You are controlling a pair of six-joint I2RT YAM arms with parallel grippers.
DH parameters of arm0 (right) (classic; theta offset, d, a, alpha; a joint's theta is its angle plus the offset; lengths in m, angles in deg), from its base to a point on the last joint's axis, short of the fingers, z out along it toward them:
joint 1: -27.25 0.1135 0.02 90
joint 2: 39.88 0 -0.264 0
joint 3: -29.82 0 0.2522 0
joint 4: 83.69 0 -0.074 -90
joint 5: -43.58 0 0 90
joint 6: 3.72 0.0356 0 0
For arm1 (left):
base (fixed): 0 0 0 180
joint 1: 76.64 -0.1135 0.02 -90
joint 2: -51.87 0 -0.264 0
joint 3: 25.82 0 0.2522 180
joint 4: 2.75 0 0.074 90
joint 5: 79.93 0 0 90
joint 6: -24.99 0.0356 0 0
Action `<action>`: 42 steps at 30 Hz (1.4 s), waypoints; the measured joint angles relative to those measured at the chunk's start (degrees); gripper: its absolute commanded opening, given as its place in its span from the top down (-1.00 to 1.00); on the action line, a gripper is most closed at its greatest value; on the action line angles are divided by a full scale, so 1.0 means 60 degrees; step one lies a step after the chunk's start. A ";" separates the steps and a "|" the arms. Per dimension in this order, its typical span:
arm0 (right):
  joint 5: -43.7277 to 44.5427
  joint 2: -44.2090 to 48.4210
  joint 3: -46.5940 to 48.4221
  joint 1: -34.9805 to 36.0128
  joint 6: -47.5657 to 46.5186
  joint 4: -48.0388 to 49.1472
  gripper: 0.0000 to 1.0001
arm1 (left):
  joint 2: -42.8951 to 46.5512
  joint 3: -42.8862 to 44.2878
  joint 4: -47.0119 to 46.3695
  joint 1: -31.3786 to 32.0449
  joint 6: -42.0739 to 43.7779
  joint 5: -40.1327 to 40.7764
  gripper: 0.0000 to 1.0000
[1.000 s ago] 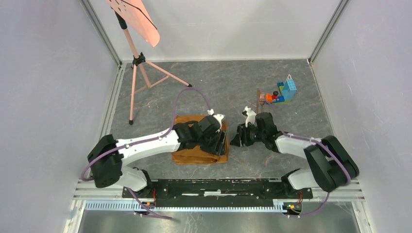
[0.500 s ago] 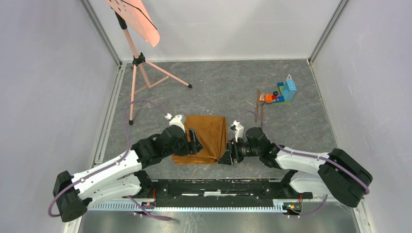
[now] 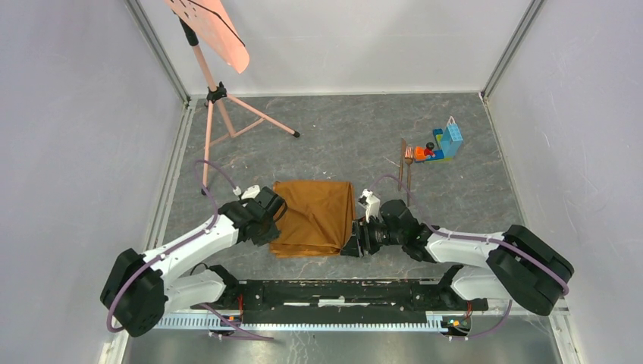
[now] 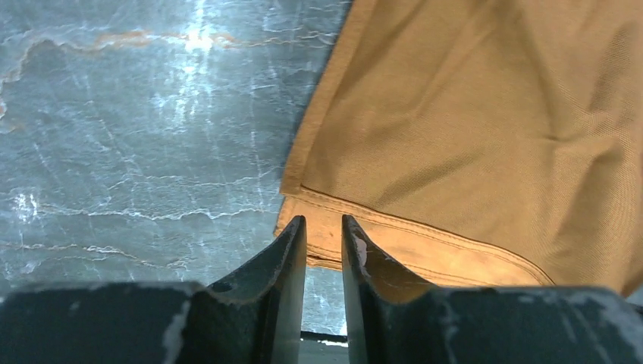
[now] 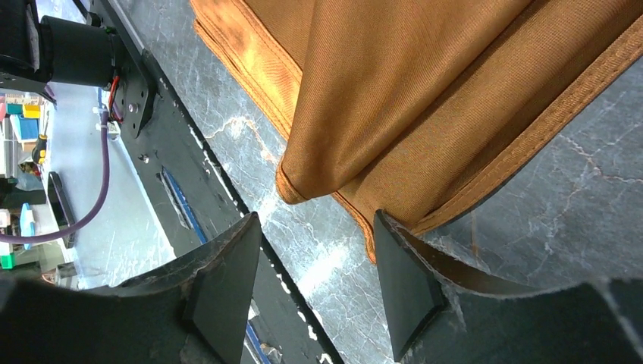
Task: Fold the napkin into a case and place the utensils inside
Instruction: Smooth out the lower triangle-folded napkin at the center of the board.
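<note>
Napkin (image 3: 315, 218) is lying folded mid-table, with the utensils (image 3: 406, 162) waiting well apart by the toy bricks (image 3: 444, 143). The left gripper (image 4: 324, 224) is nosing at the near-left hem, its fingers a narrow slit; whether it is pinching cloth, I cannot tell. The right gripper (image 5: 315, 220) is gaping wide and empty at the near-right corner. Both should be catching every layer, then lifting evenly together.

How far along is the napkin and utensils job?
Done: the napkin lies folded into a rectangle. In hand: the left gripper and the open right gripper sit at its left and right sides. Left: the utensils lie by the toy bricks, not yet inside.
</note>
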 measured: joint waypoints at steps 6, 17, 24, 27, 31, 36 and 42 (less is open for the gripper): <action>0.0018 -0.0259 0.0022 0.0000 0.0000 0.0087 -0.25 | -0.0113 -0.0182 0.0164 -0.0033 -0.0488 0.0401 0.13; 0.0011 -0.0437 0.0044 0.0000 -0.0004 0.0215 -0.24 | -0.1290 -0.0222 -0.0284 -0.0127 -0.0561 0.0714 0.22; 0.0018 -0.0441 0.0044 -0.0004 0.0000 0.0226 -0.27 | -0.1446 -0.0186 -0.0492 -0.0142 -0.0554 0.0896 0.69; 0.0018 -0.0444 0.0051 0.0000 0.0000 0.0226 -0.27 | -0.1432 -0.0186 -0.0561 -0.0146 -0.0535 0.0943 0.92; 0.0025 -0.0444 0.0091 -0.0004 -0.0004 0.0222 -0.29 | -0.1071 -0.0186 -0.0463 -0.0146 -0.0503 0.0958 0.90; 0.0058 -0.0444 0.0113 0.0000 0.0036 0.0259 -0.34 | -0.0095 -0.0186 -0.0331 -0.0146 -0.0477 0.0798 0.92; 0.0062 -0.0503 0.0113 0.0000 0.0342 0.0641 -0.31 | 0.0331 -0.0186 -0.0197 -0.0146 -0.0477 0.0328 0.95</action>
